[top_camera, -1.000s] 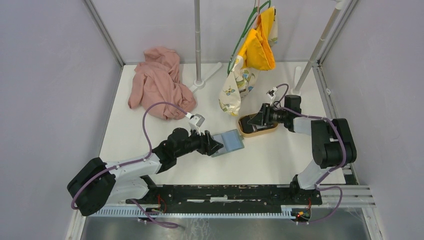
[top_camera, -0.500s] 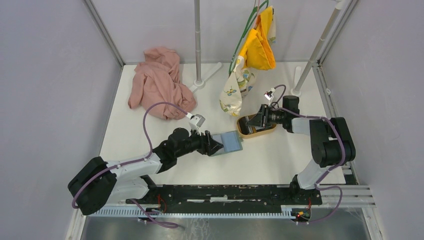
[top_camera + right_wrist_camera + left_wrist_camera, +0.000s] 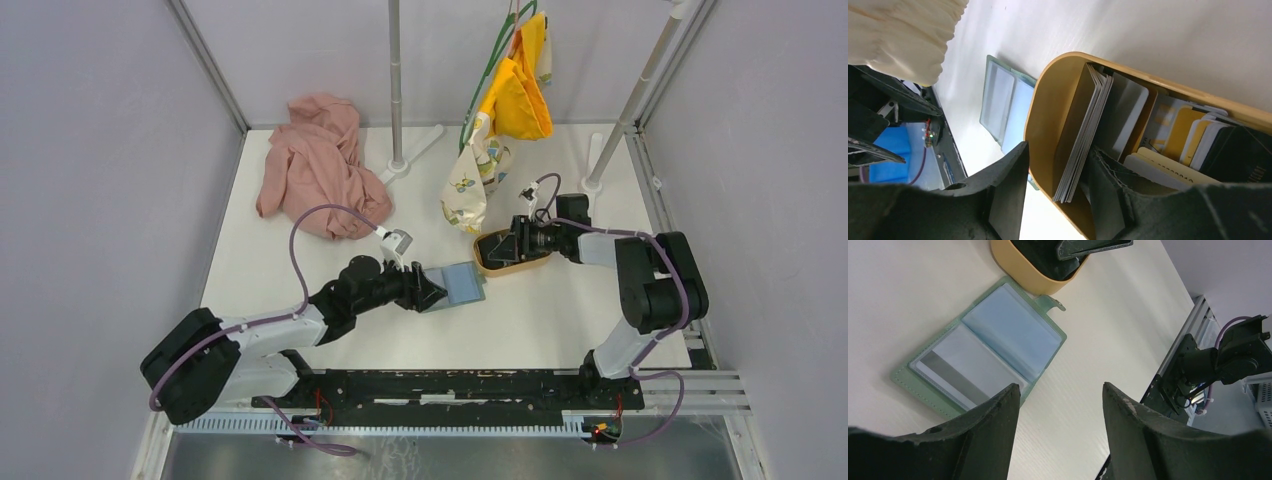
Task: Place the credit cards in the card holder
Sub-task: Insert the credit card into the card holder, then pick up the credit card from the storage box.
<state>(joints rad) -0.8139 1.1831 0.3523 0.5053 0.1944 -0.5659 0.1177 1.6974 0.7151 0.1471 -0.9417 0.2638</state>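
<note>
My right gripper (image 3: 1060,170) is down in the tray (image 3: 1043,115), and the credit cards (image 3: 1083,125) I want are right between my fingers: a stack standing on edge against the tray wall, its long axis running from upper right to lower left of the right wrist view. More cards lie flat at the right of that frame. The jaws are about half apart, one finger by the wall and the other behind the stack. I judge nothing clamped yet, though I can't tell whether a pad is brushing the cards. The card holder (image 3: 462,283) lies open and flat on the table just beside the tray, to its lower left in the top view. It is much nearer my left gripper (image 3: 1060,400), which hovers over its near edge, jaws wide and empty. One card already shows in a slot. So the right arm picks and the holder waits left of it.
</note>
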